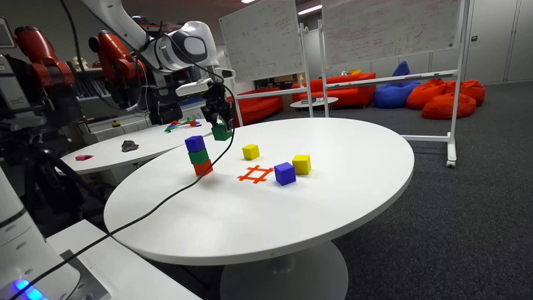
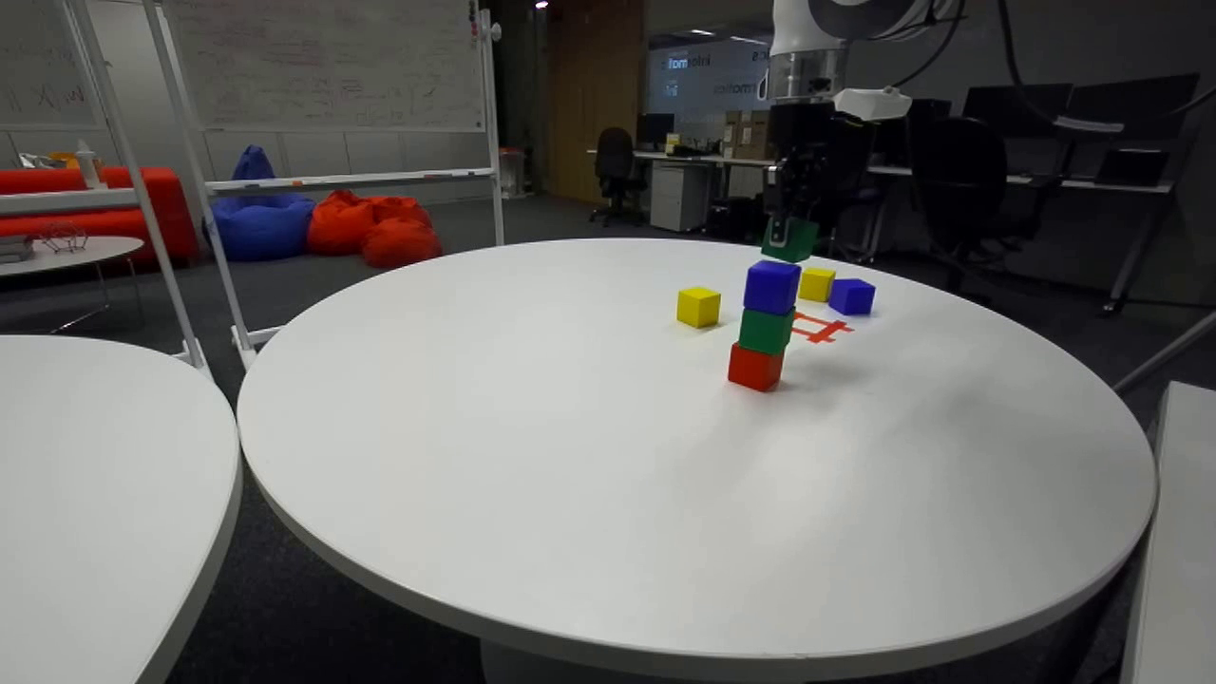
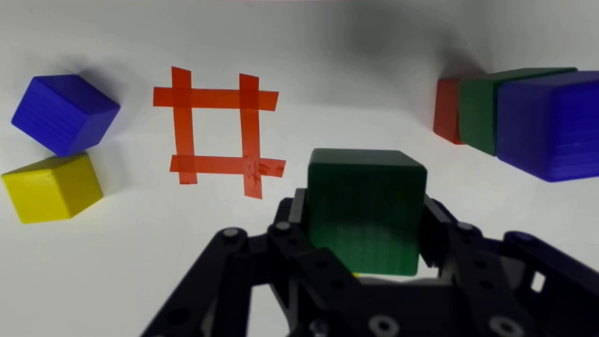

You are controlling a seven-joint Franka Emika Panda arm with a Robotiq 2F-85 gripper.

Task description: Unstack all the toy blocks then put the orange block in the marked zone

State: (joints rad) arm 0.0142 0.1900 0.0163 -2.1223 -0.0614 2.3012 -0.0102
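My gripper (image 3: pixel 362 220) is shut on a green block (image 3: pixel 367 187), its fingers on two opposite sides. In both exterior views this block hangs above the table. A stack of three stands apart from it: a blue block (image 2: pixel 771 287) on top, a second green block (image 2: pixel 766 331) in the middle, the orange block (image 2: pixel 756 368) at the bottom. The marked zone (image 3: pixel 215 98), red-orange tape lines, lies flat with no block on it. Beside it rest a blue block (image 1: pixel 285 173) and a yellow block (image 1: pixel 301 164), close together. Another yellow block (image 1: pixel 250 152) sits alone, almost wholly hidden in the wrist view.
Everything stands on a round white table (image 1: pixel 333 200). In an exterior view a black cable (image 1: pixel 166 200) runs across the picture, passing in front of the stack's base. A further white table (image 2: pixel 104 494) adjoins this one. Whiteboards (image 1: pixel 262 41) stand beyond.
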